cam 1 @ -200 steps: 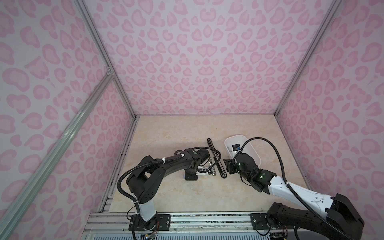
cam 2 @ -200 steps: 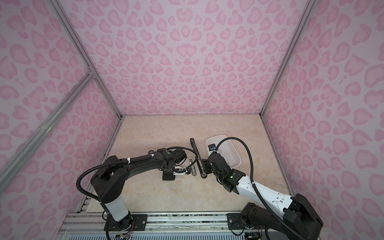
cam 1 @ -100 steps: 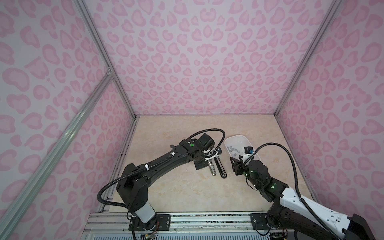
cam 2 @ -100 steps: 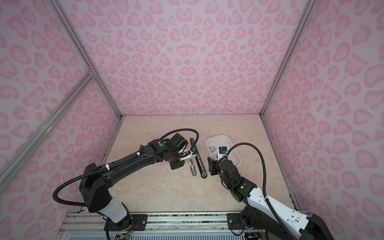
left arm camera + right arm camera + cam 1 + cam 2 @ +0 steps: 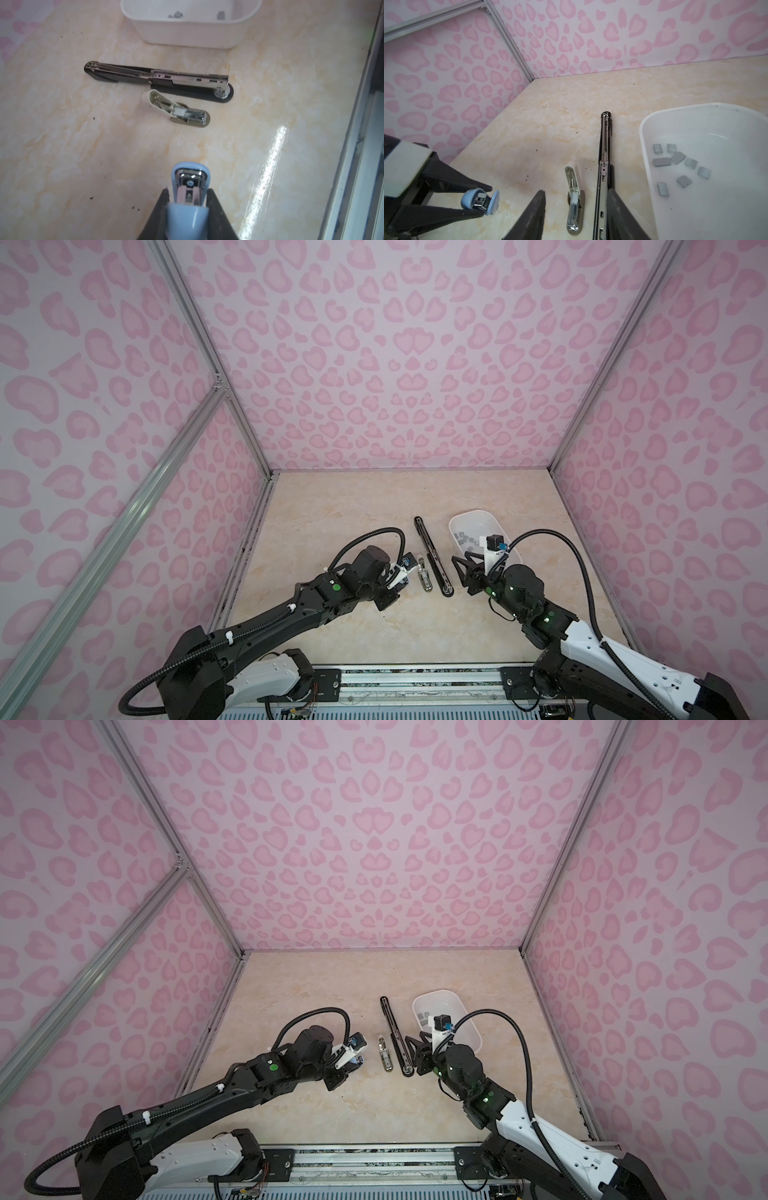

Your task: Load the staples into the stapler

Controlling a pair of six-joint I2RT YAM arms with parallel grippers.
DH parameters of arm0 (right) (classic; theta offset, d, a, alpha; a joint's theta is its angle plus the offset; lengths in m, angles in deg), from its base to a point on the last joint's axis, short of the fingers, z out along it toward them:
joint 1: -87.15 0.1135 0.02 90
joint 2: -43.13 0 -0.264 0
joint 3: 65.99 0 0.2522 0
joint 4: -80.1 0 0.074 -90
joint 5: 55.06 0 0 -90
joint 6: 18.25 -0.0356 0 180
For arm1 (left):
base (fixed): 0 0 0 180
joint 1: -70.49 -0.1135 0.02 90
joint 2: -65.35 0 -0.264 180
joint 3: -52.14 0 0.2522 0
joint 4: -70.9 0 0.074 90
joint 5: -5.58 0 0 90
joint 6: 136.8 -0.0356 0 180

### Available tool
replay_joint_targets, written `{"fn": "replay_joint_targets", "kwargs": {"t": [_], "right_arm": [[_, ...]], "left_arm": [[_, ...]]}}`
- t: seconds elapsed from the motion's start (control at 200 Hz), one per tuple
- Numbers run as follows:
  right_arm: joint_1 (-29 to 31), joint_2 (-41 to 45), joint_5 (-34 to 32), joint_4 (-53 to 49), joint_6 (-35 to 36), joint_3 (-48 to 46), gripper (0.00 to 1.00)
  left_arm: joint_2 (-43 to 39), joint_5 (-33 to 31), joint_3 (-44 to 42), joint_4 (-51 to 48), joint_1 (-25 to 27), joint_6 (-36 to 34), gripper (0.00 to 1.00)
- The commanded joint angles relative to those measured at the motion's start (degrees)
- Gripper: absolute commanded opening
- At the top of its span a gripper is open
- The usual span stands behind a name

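While left gripper (image 5: 188, 192) clamps blue stapler (image 5: 188, 218), right gripper (image 5: 575, 192) hangs parted, holding nothing.

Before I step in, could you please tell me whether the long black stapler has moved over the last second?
No. The long black stapler lies at the same slant just left of the white tray, as before.

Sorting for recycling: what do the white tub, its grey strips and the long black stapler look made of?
White oval tub: probably plastic, smooth, faint sheen, rounded moulded rim. Small flat grey strips: metal, dull, finely ribbed. Long black stapler: mirror-bright metal rail on a glossy black base, perhaps plastic.
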Motion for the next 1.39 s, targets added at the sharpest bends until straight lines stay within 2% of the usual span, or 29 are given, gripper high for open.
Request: {"fn": "replay_joint_targets", "kwargs": {"t": [0.0, 0.085, 0.16, 0.3, 0.42, 0.595, 0.76, 0.885, 1.06, 1.39], "right_arm": [[1.12, -4.08, 10.20, 5.66, 0.93, 1.47, 0.49], [4.37, -8.50, 10.84, 3.75, 2.88, 4.45, 0.51], [6.60, -12.01, 10.25, 3.00, 3.99, 6.40, 0.50], [7.33, -16.52, 10.56, 3.90, 3.18, 7.65, 0.47], [7.32, -17.49, 9.08, 4.02, 2.26, 7.42, 0.46], [7.62, -18.01, 9.68, 3.52, 2.19, 7.95, 0.44], [7.76, -18.66, 6.38, 1.35, 1.96, 8.65, 0.39], [7.74, -18.91, 3.07, -0.86, 1.55, 9.24, 0.32], [7.75, -18.96, 2.08, -1.74, 1.51, 9.46, 0.31], [7.99, -23.14, 4.76, -2.31, 1.27, 11.56, 0.28]], "left_arm": [[1.74, 0.83, 0.59, 9.47, 0.64, 0.39, 0.04], [5.20, -2.41, 3.02, 7.25, 2.77, -0.88, 0.04], [6.69, -2.86, 3.24, 7.61, 4.72, -2.12, 0.04], [7.77, -3.37, 3.17, 8.56, 5.87, -2.43, 0.04], [7.32, -4.23, 2.89, 8.86, 5.87, -2.59, 0.04], [5.23, -1.99, 1.80, 9.96, 5.88, -2.52, 0.04], [2.62, -1.19, 0.70, 10.48, 5.87, -2.87, 0.04], [0.41, -0.58, -0.54, 11.40, 5.89, -3.05, 0.04], [-1.04, -1.48, -1.37, 11.94, 5.78, -2.79, 0.04], [-5.56, 1.35, -4.28, 15.33, 4.85, -1.64, 0.04]]}}
